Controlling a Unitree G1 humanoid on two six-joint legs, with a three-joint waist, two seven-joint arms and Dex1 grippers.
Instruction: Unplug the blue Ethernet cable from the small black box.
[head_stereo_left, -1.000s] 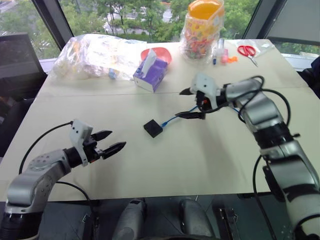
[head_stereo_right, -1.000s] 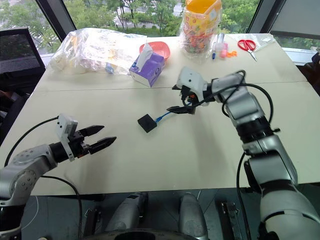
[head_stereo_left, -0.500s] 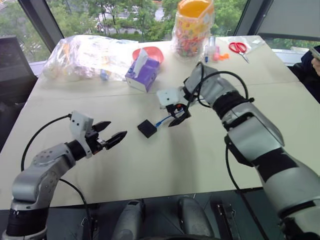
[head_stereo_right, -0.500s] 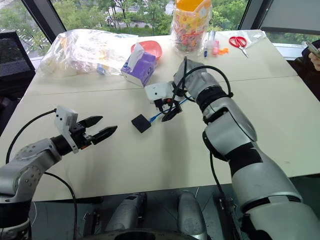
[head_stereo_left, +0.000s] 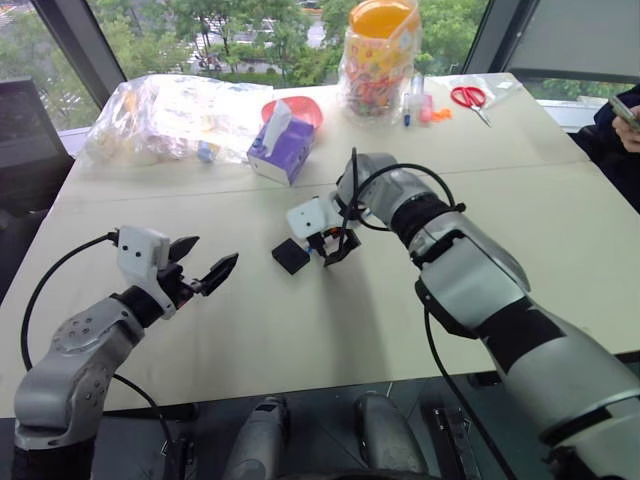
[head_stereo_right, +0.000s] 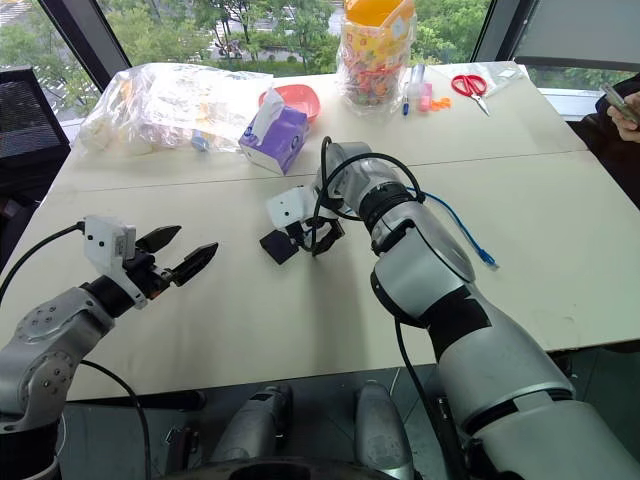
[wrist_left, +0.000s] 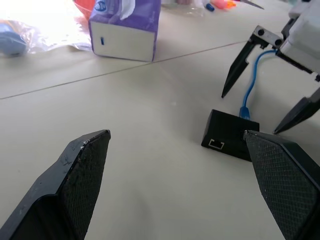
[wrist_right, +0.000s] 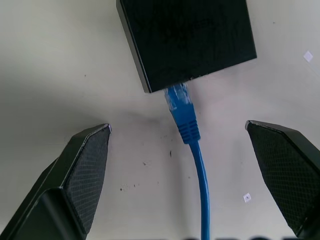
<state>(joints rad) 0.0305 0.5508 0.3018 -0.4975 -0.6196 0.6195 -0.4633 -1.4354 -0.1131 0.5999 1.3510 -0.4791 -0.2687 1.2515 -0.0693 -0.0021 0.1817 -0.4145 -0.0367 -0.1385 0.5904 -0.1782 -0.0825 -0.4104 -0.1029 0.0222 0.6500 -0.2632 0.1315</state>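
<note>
The small black box (head_stereo_left: 290, 256) lies flat near the middle of the table. The blue Ethernet cable (wrist_right: 186, 125) is plugged into the box side that faces my right gripper, and it trails off to the right across the table (head_stereo_right: 462, 226). My right gripper (wrist_right: 177, 127) points steeply down just right of the box, open. One finger stands on each side of the plug, and neither touches it. My left gripper (head_stereo_left: 215, 250) hovers to the left of the box, open and empty. It points level toward the box (wrist_left: 230, 135).
A purple tissue box (head_stereo_left: 283, 150), a red bowl (head_stereo_left: 303, 106) and a clear plastic bag (head_stereo_left: 170, 105) sit at the back left. A jar of colourful items (head_stereo_left: 380, 60) and scissors (head_stereo_left: 466, 96) are at the back. A person's hand (head_stereo_left: 625, 108) shows at the right edge.
My right gripper has swung left and down along the cable, from above its middle to straddling the plug at the box. The left gripper has risen and turned a little. The camera view has shifted.
</note>
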